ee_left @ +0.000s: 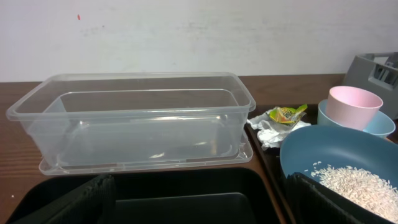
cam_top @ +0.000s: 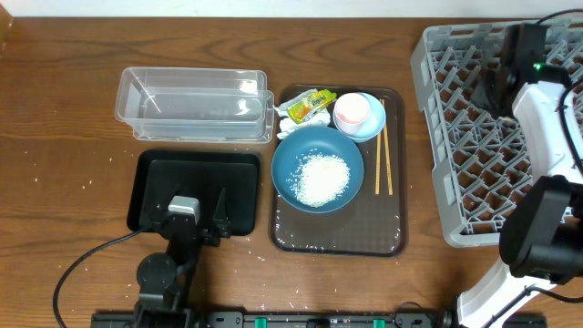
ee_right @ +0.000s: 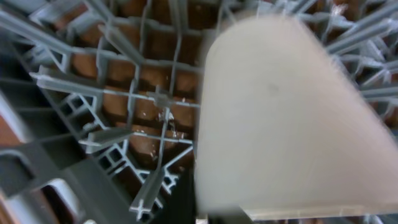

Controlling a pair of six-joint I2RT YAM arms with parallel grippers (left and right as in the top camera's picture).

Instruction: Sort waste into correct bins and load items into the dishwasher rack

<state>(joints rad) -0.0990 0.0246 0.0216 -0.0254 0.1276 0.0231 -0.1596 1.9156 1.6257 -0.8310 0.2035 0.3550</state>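
Observation:
My right gripper (cam_top: 496,82) hangs over the grey dishwasher rack (cam_top: 455,137), shut on the rim of the white cup (ee_right: 280,112), which fills the right wrist view above the lattice (ee_right: 143,99). My left gripper (ee_left: 205,205) stands wide open and empty over the black tray (cam_top: 155,178). Behind that lies the clear tub (cam_top: 193,105). A heap of rice (cam_top: 321,178) lies in a blue bowl. The pink bowl (cam_top: 352,111) sits in the light-blue bowl (cam_top: 373,128). Chopsticks (cam_top: 383,159), wrapper (cam_top: 311,102) and tissue (cam_top: 290,123) are on the brown tray.
The brown serving tray (cam_top: 337,232) lies mid-table between the bins and the rack. Stray rice grains dot the wood near the black tray's front right corner (cam_top: 264,246). The right arm's base (cam_top: 537,241) stands in front of the rack.

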